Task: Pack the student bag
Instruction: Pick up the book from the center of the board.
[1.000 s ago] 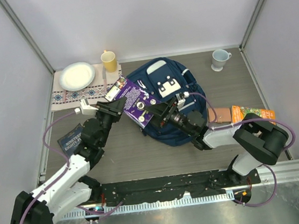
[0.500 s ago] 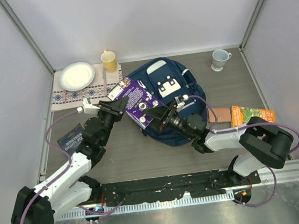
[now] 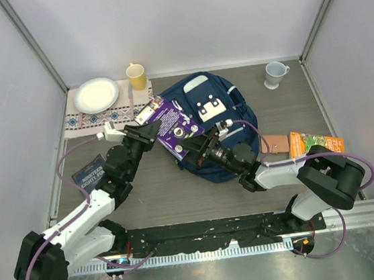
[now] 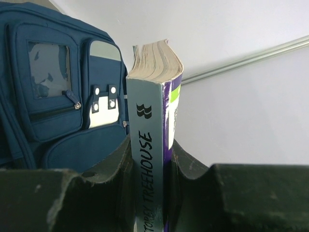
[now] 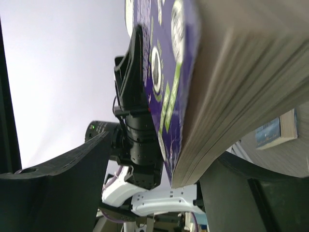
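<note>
Left gripper (image 4: 150, 147) is clamping the thick purple paperback book (image 3: 170, 123) by its pale spine, both fingers pressing tight on the covers, and is holding it tilted over the left edge of the large navy-blue fabric backpack (image 3: 235, 104). Right gripper (image 5: 159, 150) is reaching in from the near right, fingers spread wide around the book's page edge, one finger standing clear of the cover, gripping nothing. The backpack is lying flat in the middle of the grey table (image 3: 166, 190), toward the far side, its white buckled flap facing up.
</note>
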`<state>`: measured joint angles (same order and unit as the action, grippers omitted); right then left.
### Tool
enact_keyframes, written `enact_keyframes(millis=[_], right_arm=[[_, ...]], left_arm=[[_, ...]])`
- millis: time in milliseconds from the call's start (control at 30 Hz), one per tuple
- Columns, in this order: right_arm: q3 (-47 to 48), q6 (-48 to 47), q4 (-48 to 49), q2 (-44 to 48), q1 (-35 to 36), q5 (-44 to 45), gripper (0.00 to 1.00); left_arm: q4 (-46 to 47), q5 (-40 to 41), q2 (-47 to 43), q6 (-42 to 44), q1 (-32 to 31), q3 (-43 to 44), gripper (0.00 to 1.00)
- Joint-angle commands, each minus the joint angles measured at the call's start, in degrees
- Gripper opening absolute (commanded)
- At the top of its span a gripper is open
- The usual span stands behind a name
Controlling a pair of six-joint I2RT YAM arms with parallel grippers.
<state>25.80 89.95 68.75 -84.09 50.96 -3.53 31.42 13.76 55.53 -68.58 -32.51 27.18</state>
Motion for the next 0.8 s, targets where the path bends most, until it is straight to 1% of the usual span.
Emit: enact_keyframes(millis=[0,67,167,233,267,300,333,400,500,567,600,633,700,733,767], right_arm=[[0.04,0.31,8.66,-1.06,-4.98,0.28,0.73],[0.3,0.66,10.43,-1.86,-7.09,-0.86,0.71],[1.96,0.14,11.67,-3.26,-7.63,-2.08,0.69],[4.24,0.13,11.84,-4.58,-7.63,-3.23,0.65],[4.6,0.14,12.63,-4.85,-7.63,-3.24,0.63],[4.61,0.14,12.9,-5.02,-7.63,-2.8,0.58],[4.7,-0.13,13.07,-5.03,-7.72,-2.71,0.55],[5.31,-0.91,13.16,-4.94,-7.81,-3.06,0.52],[4.7,-1.79,12.55,-4.33,-7.98,-2.63,0.39],[4.0,-1.88,12.46,-3.71,-8.15,-2.27,0.22],[3.47,-2.32,12.46,-3.45,-8.33,-2.44,0.15],[3.12,-2.5,12.46,-3.18,-8.51,-2.45,0.09],[2.24,-2.94,11.15,-1.96,-8.77,-2.36,0.01],[1.8,-4.33,10.53,-1.25,-8.95,-2.18,0.01],[1.53,-5.48,7.31,-0.03,-8.95,-1.92,0.01]], left_arm=[[3.3,-1.54,-1.91,0.64,-0.01,2.53,0.07],[2.25,-2.85,-2.35,0.99,-0.01,2.44,0.07],[2.07,-4.26,-2.09,1.08,-0.01,2.44,0.06],[2.15,-5.32,-1.65,1.08,-0.01,2.35,0.06],[2.24,-5.58,-1.48,0.82,-0.01,2.27,0.04],[2.59,-6.02,-1.39,0.73,-0.01,2.18,0.04],[3.03,-6.29,-1.21,0.64,-0.01,1.83,0.04],[3.03,-6.73,-0.95,0.2,-0.01,1.56,0.04],[3.73,-7.25,-0.16,-0.85,-0.01,0.77,0.04],[4.44,-7.95,0.37,-1.38,-0.01,0.24,0.05],[4.61,-7.96,0.46,-1.47,-0.01,-0.02,0.07],[3.83,-7.96,0.46,-1.39,-0.01,-0.02,0.21],[2.86,-8.22,0.2,0.01,-0.01,0.07,0.36],[1.81,-8.74,0.02,0.8,-0.01,0.24,0.61],[0.67,-8.92,-0.33,1.77,-0.01,0.5,0.72]])
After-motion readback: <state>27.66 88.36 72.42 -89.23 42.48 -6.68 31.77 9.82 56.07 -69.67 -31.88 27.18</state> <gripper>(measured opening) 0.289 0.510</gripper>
